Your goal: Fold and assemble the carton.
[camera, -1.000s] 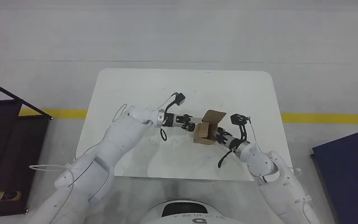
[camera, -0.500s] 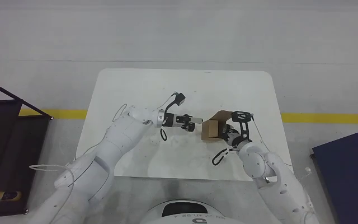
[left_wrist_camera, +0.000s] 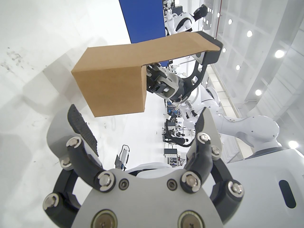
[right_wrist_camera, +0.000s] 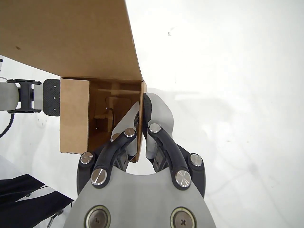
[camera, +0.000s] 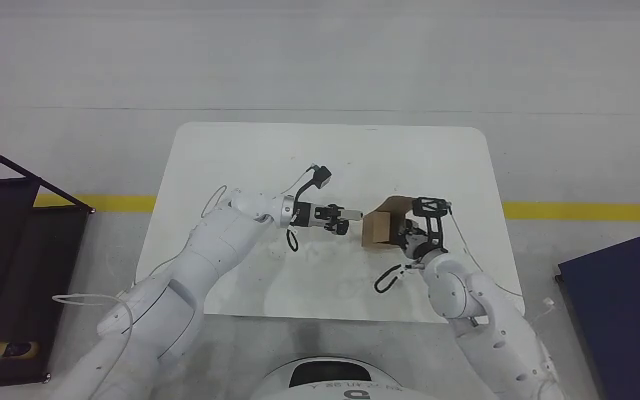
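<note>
You have the brown cardboard carton (camera: 379,228) toward the right-hand half of the white table (camera: 250,160), between the two arms. The right gripper (right_wrist_camera: 142,106) is closed on one side wall of the carton, at its open end: one finger (right_wrist_camera: 129,116) sits inside the box and the other pad (right_wrist_camera: 148,107) presses on the outside of the same wall. From the right wrist view you look straight into the open mouth, with folded panels at the far end and a long flap (right_wrist_camera: 71,24) standing out past the mouth. The left gripper (left_wrist_camera: 139,113) faces the carton's opposite side wall with its fingers spread wide and nothing between them; one of its ribbed pads (right_wrist_camera: 51,98) lies just beside that wall, and you cannot tell whether it touches.
</note>
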